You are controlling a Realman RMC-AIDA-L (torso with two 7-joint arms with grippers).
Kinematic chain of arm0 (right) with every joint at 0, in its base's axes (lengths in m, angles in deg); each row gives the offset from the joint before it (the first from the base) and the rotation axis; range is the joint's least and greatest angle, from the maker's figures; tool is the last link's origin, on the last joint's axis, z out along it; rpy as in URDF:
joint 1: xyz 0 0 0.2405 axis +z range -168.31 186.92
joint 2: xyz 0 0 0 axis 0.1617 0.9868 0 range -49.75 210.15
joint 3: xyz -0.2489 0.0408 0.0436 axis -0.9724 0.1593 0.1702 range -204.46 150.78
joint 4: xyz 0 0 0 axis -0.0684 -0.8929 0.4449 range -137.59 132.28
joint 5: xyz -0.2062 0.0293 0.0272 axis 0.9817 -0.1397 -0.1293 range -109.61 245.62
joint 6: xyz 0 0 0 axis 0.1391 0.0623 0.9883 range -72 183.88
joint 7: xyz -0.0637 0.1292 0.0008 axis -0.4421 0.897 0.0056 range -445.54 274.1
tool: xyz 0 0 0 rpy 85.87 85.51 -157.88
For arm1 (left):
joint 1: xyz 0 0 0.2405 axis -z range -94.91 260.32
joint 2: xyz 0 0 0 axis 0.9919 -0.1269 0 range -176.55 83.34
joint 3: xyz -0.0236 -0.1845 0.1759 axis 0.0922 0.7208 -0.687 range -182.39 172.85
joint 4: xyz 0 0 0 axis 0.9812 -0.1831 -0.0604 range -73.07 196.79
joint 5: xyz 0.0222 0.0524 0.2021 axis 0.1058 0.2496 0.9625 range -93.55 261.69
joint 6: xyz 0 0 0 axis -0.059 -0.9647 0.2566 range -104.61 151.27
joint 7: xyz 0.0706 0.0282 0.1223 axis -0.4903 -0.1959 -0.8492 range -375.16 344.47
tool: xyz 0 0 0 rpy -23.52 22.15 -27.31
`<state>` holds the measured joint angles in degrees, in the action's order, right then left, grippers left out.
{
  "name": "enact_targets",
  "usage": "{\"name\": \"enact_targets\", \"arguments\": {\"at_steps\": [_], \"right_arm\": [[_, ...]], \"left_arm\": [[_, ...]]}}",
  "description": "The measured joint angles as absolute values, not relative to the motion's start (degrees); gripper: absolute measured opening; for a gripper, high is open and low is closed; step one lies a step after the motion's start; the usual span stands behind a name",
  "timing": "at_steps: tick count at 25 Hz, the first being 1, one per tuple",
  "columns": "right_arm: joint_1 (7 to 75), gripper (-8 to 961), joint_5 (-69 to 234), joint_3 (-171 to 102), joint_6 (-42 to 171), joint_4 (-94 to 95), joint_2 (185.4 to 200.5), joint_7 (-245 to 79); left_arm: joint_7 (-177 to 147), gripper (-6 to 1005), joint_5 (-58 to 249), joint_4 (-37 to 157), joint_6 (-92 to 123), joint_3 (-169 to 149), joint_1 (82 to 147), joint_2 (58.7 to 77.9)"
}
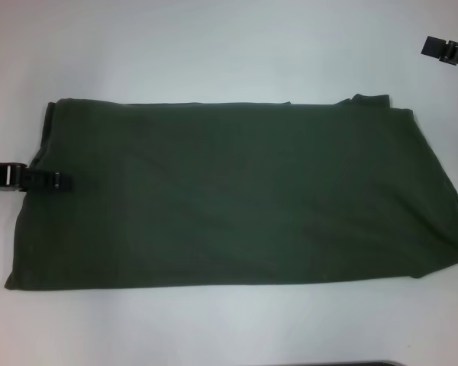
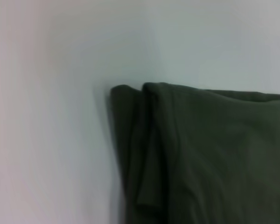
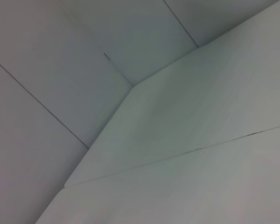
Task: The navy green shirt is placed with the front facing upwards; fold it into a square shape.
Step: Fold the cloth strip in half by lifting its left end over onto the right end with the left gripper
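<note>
The navy green shirt [image 1: 237, 194] lies on the white table [image 1: 214, 46] as a long flat band running left to right, plain side up, with no print showing. My left gripper [image 1: 59, 181] reaches in from the left and sits over the shirt's left edge, about halfway along that edge. The left wrist view shows the shirt's layered folded edge [image 2: 149, 154] against the table. My right gripper [image 1: 443, 50] hangs at the far right corner, well apart from the shirt.
White table surrounds the shirt on all sides. The shirt's right end [image 1: 454, 221] reaches the edge of the head view. In the right wrist view only the white table top [image 3: 200, 140] and pale wall panels [image 3: 60, 70] appear.
</note>
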<state>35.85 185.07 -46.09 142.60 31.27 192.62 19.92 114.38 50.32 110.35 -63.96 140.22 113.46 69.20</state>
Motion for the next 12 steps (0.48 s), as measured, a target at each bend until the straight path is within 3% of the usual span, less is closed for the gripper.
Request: {"name": "enact_targets", "arguments": {"at_steps": [12], "right_arm": [[35.85,927,185.07,-46.09,142.60,31.27,192.45,19.93]], "left_arm": [[114.38,843,50.33,109.68,-64.32,138.93,115.65,69.74]]}}
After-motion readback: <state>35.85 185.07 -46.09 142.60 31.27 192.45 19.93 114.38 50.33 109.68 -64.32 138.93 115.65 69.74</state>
